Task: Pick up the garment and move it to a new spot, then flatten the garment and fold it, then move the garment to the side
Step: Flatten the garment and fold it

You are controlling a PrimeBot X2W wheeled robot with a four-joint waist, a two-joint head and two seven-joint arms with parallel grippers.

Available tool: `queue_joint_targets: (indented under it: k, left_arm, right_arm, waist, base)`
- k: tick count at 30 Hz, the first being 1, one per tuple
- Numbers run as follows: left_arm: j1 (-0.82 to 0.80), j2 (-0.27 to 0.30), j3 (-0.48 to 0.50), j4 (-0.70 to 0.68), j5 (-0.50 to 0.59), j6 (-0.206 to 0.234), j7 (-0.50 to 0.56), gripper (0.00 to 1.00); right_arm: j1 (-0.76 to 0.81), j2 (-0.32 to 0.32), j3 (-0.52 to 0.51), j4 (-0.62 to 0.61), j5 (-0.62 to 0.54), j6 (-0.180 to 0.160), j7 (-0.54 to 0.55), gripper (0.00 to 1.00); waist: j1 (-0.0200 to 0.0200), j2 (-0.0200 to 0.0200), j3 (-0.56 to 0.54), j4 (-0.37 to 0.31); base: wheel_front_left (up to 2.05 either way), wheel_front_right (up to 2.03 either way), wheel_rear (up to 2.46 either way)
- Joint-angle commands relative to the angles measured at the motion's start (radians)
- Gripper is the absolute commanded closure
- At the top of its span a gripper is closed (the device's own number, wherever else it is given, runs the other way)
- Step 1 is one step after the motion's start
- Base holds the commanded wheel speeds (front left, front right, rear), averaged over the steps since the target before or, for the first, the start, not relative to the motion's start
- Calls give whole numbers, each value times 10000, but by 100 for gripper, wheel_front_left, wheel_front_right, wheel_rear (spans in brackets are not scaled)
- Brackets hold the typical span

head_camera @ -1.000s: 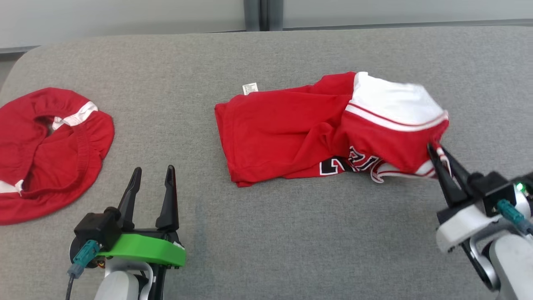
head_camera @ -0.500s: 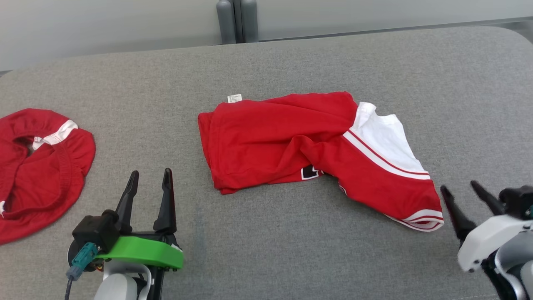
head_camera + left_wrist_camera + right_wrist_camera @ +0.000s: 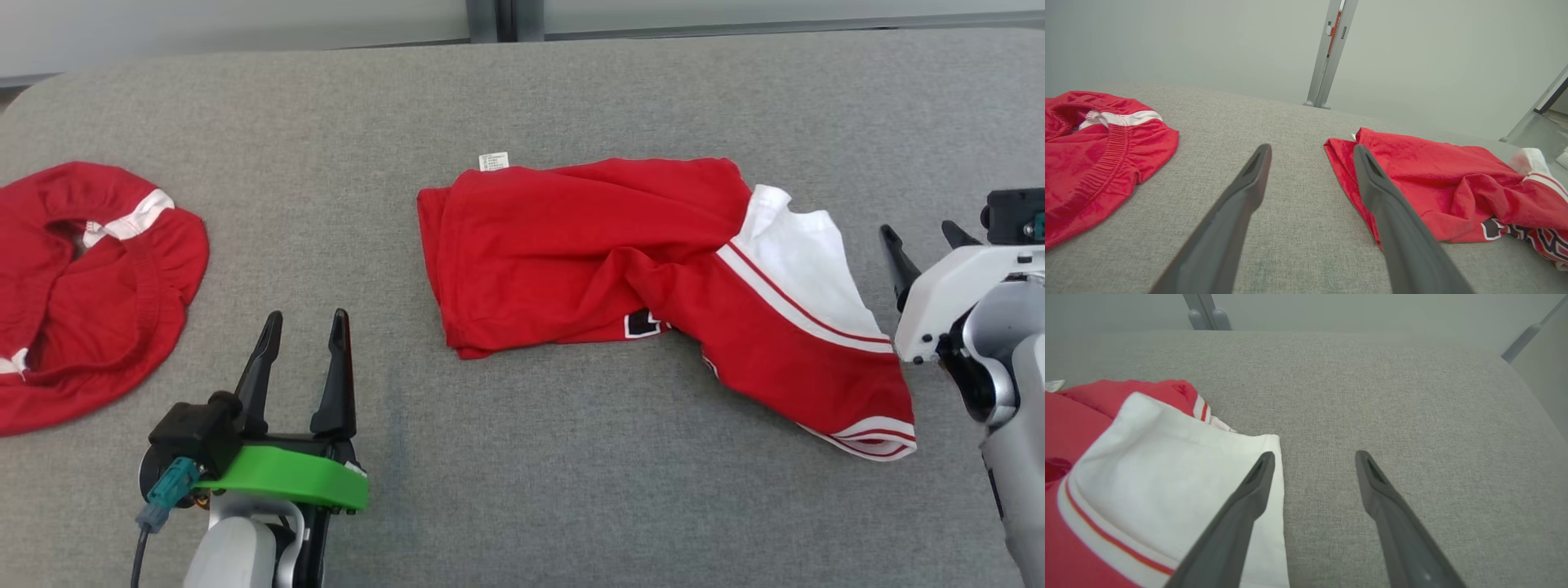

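The garment, a red jersey with a white panel and striped trim, lies crumpled on the grey table, right of centre. Its white part spreads just left of my right gripper, whose left finger hovers over the white edge. My right gripper stands open and empty beside the jersey's right side. My left gripper is open and empty at the lower left, apart from the jersey. In the left wrist view the jersey lies behind the right finger of that gripper.
A second red garment with an elastic waistband and white stripes lies bunched at the table's left edge. The grey padded table has rounded corners, with a pale wall and a grey post behind it.
My right gripper has opened and let go of the jersey's striped corner, then drawn away to the right. The lifted part has dropped flat onto the table. The head camera has shifted.
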Motion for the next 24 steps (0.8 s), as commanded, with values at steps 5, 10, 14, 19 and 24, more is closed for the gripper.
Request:
queue_joint_targets:
  k: [5,10,14,19,24]
  left_arm:
    - [-343,47,-11,-43,74,-29,3,0]
    - [-423,27,-32,-132,84,-29,3,0]
    - [-480,10,-28,-159,109,-29,3,0]
    - [-530,-9,68,-182,210,-29,3,0]
    - [-493,-18,154,-190,275,-29,3,0]
  right_arm:
    - [-1016,94,121,1462,-391,-14,-408,0]
    - [-1484,118,371,2457,-381,-14,-535,0]
    - [-1584,217,855,3189,-143,-8,-585,0]
    - [-1578,315,1886,3633,444,46,-639,100]
    - [-2032,-254,2032,3504,525,-12,-1811,100]
  waist:
    - [0,-1,727,658]
    - [0,-1,1038,806]
    - [0,-1,1150,858]
    - [0,-1,1116,819]
    - [0,-1,927,721]
  base:
    - [0,0,0]
    - [0,0,0]
    - [0,0,0]
    - [0,0,0]
    - [0,0,0]
